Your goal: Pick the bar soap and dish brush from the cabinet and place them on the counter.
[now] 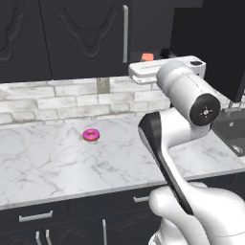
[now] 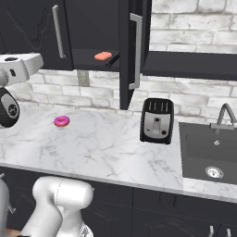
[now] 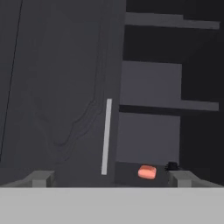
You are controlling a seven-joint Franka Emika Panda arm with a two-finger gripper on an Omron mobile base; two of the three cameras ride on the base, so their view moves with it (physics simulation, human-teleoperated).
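Nothing is moved: soap (image 2: pixel 103 56) and brush (image 2: pixel 112 60) lie on the cabinet (image 2: pixel 92 28) shelf, pincer (image 3: pixel 111 178) released, counter (image 2: pixel 106 148) waiting.

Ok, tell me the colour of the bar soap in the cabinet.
Salmon-orange; the bar soap shows best in the right base view.

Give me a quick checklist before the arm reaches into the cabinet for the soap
1. Cabinet door open: ok.
2. Bar soap visible on the shelf: ok.
3. Dish brush beside the soap, apart from it: ok.
4. Gripper open and empty: ok.
5. Gripper lined up with the soap: not ok, soap sits right of centre in the hand view.
6. Free counter space near the donut: ok.
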